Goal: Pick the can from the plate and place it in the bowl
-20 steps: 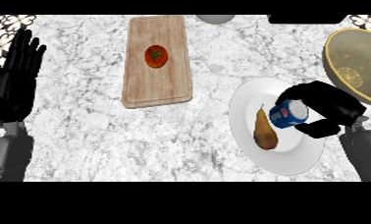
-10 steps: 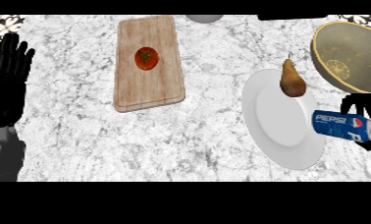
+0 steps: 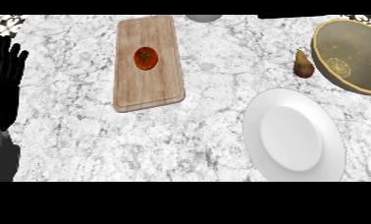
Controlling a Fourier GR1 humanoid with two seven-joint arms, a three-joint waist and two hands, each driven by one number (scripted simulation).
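Marble counter (image 3: 217,46) seen from above. The can is nowhere in view, and neither is the right hand, so the can's place, look and long axis cannot be told. The white plate (image 3: 293,134) near the counter's front right corner carries no can. The olive bowl (image 3: 344,39) sits at the right edge just beyond it, with a pear (image 3: 304,65) beside its left wall. The left hand (image 3: 9,85) rests at the left edge, fingers straight and apart, well away from the bowl, so the bowl likely suits the right hand.

White marble counter top (image 3: 217,70) with grey veins, evenly lit, across the whole view
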